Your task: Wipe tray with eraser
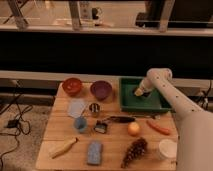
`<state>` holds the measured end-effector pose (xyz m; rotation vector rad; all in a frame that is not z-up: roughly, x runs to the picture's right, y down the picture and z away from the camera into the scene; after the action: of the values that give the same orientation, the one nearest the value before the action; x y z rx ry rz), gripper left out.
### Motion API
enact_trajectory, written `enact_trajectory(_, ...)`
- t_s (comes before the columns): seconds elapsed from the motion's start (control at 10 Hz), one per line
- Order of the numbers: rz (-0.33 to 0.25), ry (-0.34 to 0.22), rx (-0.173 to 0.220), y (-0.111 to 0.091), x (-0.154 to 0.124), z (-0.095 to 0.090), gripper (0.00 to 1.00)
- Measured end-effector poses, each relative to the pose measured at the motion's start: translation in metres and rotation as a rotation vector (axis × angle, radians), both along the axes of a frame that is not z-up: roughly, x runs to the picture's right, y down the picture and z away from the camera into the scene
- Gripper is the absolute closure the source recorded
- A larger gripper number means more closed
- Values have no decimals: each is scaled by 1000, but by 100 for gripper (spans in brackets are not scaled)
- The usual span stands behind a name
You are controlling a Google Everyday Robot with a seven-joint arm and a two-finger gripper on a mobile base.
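Here the tray (150, 106) sits at right of centre in the frame, on the table's (115, 142) far right corner, its long axis running left to right. The gripper (140, 92) reaches down into it, over its middle, clenched on the eraser (138, 93), a small pale block whose own orientation cannot be made out.

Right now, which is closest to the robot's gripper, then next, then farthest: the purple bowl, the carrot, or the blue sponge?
The gripper is over the green tray, at the table's back right.
1. Purple bowl, to its left at the back.
2. Carrot, in front of the tray; nearly as close.
3. Blue sponge, at the front edge.
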<state>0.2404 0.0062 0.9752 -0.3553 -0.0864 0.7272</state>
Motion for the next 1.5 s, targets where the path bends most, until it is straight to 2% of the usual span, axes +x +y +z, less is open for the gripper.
enact_trajectory(0.1,-5,-26,-1,2,-13,0,96)
enact_trajectory(0.6,-13,-84,-12,16,-30,-8,96)
enact_trajectory(1.5,-14,-76,-3,22,-15,-52,96)
